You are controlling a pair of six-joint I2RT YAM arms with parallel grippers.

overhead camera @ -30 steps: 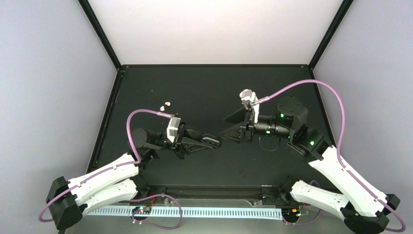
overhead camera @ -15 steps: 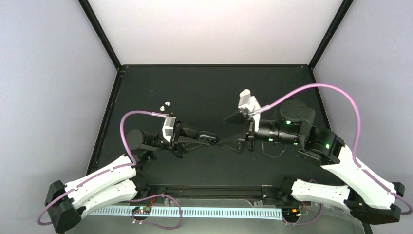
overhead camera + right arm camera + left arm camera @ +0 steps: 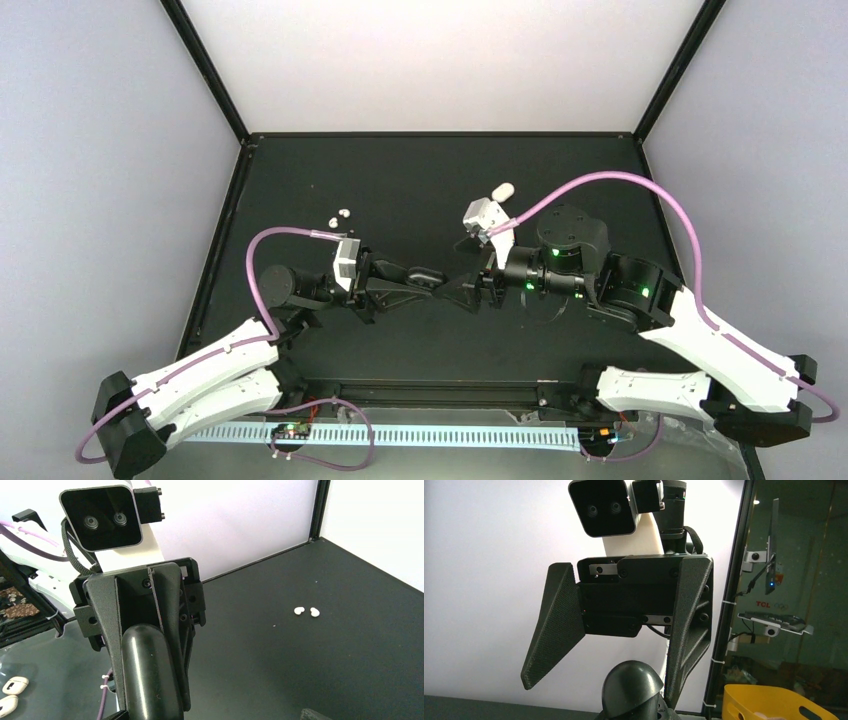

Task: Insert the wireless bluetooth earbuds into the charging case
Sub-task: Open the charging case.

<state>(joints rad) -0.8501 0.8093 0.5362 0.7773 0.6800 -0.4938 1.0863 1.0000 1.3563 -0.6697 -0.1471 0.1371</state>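
My left gripper [image 3: 428, 274] is shut on the charging case [image 3: 426, 271], a smooth black pebble held above the mat at mid-table. In the right wrist view the case [image 3: 150, 675] stands lengthwise between the left fingers [image 3: 111, 640]. My right gripper [image 3: 461, 282] faces it, open. In the left wrist view its fingers [image 3: 555, 625] spread wide around the case's rounded end [image 3: 631, 685], which sits close to the right-hand finger. The two white earbuds [image 3: 340, 215] lie side by side on the mat at the back left, also in the right wrist view [image 3: 306, 611].
A small white oblong piece [image 3: 503, 190] lies on the black mat [image 3: 400, 180] behind the right wrist camera. White walls and black frame posts enclose the mat. A yellow bin [image 3: 769, 705] stands outside the enclosure.
The right arm swung left, bringing its fingers up to the case while they spread wider. The left gripper drew back slightly to the left, still holding the case.
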